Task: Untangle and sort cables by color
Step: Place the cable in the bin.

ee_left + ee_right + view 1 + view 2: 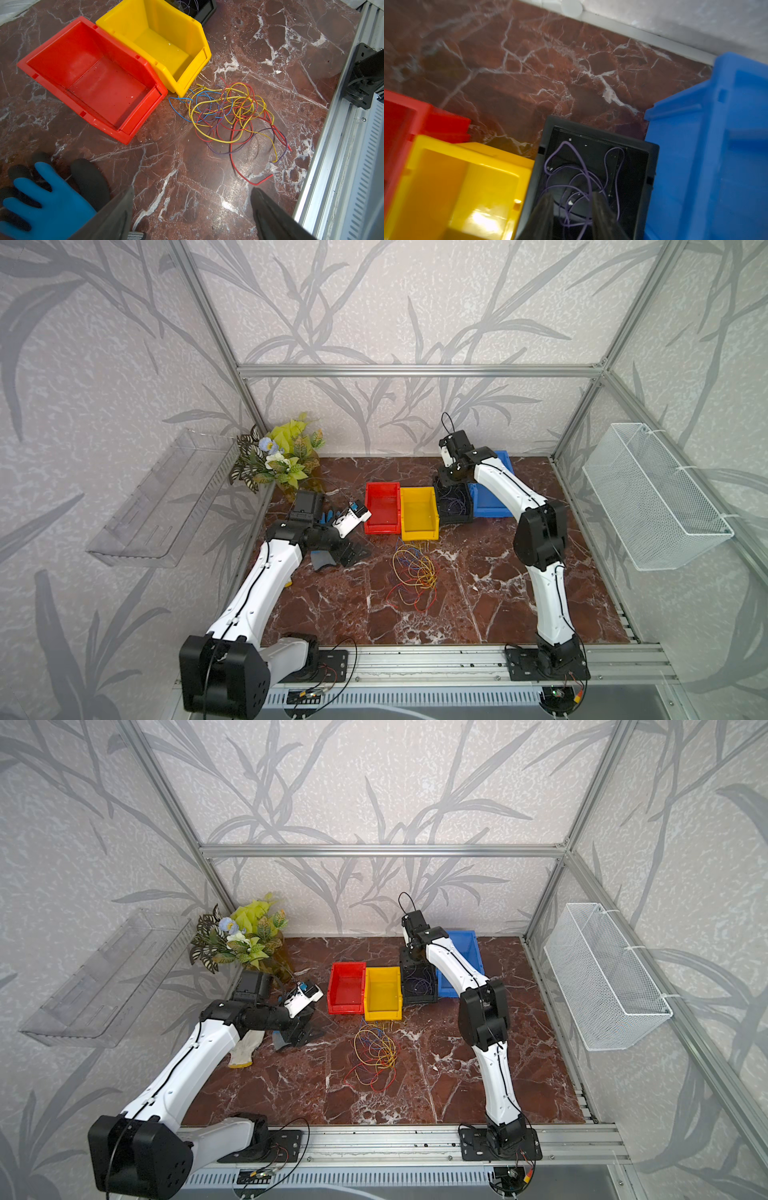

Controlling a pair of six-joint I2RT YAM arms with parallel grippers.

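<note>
Cable tangle (pixel 413 572) on counter (pixel 478 593) by yellow bin (pixel 419 536); left pincer (pixel 192 190) released near glove (pixel 52 205); right pincer (pixel 572 194) parted over black bin (pixel 593 129).

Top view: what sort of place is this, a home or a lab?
Likely a robot lab cell: an aluminium frame boxes in a marble-look tabletop, and the left arm and right arm are mounted on a rail at its front edge.

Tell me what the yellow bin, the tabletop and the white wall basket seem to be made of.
Yellow bin: likely moulded plastic, glossy, with glare on its floor.
Tabletop: polished red-brown marble or a marble-look laminate, white veins and reflections; cannot tell which.
White wall basket: fine wire mesh, seemingly painted white, see-through.
</note>
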